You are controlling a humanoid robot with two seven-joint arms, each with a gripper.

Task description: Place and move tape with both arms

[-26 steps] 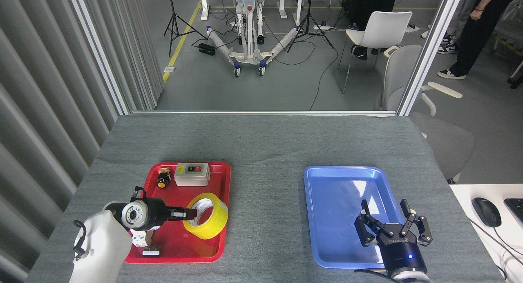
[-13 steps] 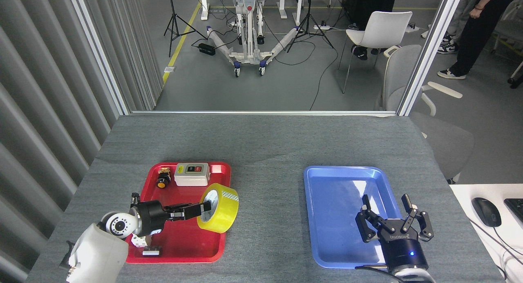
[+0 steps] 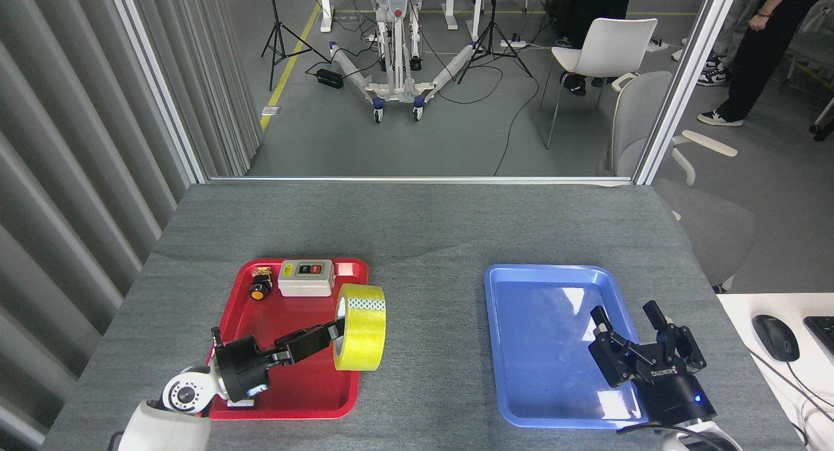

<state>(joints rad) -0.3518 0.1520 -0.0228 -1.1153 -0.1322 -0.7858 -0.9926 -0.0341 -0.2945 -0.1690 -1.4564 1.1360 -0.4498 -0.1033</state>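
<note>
While clamping the tape [image 3: 361, 326], the left hand [image 3: 329, 334] rises.

left hand [image 3: 324, 335] gripping tape [image 3: 360, 326] over red tray [image 3: 287, 399], right hand [image 3: 635, 330] spread

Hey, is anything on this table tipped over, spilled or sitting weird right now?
Nothing is spilled or damaged. The tape stands on edge only because the left gripper holds it above the red tray's right rim. The switch box and push button sit tidily; the blue tray lies square.
</note>
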